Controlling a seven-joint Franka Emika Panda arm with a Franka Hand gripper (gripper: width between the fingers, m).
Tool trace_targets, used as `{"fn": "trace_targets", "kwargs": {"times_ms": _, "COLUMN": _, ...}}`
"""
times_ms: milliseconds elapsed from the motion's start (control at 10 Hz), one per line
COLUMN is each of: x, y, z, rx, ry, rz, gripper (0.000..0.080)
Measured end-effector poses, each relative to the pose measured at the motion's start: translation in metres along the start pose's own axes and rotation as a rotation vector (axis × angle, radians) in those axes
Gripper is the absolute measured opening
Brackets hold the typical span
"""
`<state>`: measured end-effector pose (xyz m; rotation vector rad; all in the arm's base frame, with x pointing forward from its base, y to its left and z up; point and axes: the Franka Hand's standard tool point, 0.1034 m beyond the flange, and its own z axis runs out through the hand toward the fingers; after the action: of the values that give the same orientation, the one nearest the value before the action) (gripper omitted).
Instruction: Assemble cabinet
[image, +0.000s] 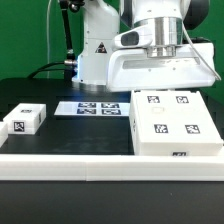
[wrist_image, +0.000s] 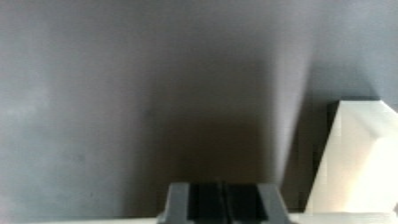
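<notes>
The cabinet body, a large white box with several black-and-white tags on top, lies on the dark table at the exterior view's right. A small white tagged panel piece lies at the exterior view's left. The arm's hand hangs above and behind the body, and its fingertips are hidden there. In the wrist view my gripper shows two dark fingers pressed together with nothing between them, over bare dark table. A white edge, likely the cabinet body, lies beside the gripper and does not touch it.
The marker board lies flat between the panel piece and the body. A low white rail runs along the table's front. The white robot base stands at the back.
</notes>
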<state>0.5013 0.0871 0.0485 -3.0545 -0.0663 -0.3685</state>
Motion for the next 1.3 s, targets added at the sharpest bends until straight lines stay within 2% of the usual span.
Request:
{"fn": "trace_targets", "kwargs": {"times_ms": 200, "x": 0.002, "y": 0.001, "z": -0.003, "rx": 0.000, "ry": -0.009, "rz": 0.000, "gripper": 0.0002}}
{"fn": "trace_targets", "kwargs": {"times_ms": 600, "x": 0.015, "y": 0.000, "z": -0.037, "rx": 0.009, "ry": -0.044, "rz": 0.000, "gripper": 0.0002}}
{"fn": "trace_targets", "kwargs": {"times_ms": 700, "x": 0.017, "y": -0.001, "z": -0.040, "rx": 0.010, "ry": -0.040, "rz": -0.002, "gripper": 0.0002}}
{"fn": "trace_targets", "kwargs": {"times_ms": 1200, "x": 0.012, "y": -0.002, "z": -0.034, "rx": 0.007, "ry": -0.038, "rz": -0.007, "gripper": 0.0002}}
{"fn": "trace_targets", "kwargs": {"times_ms": 1300, "x": 0.013, "y": 0.000, "z": -0.038, "rx": 0.009, "ry": -0.052, "rz": -0.008, "gripper": 0.0002}}
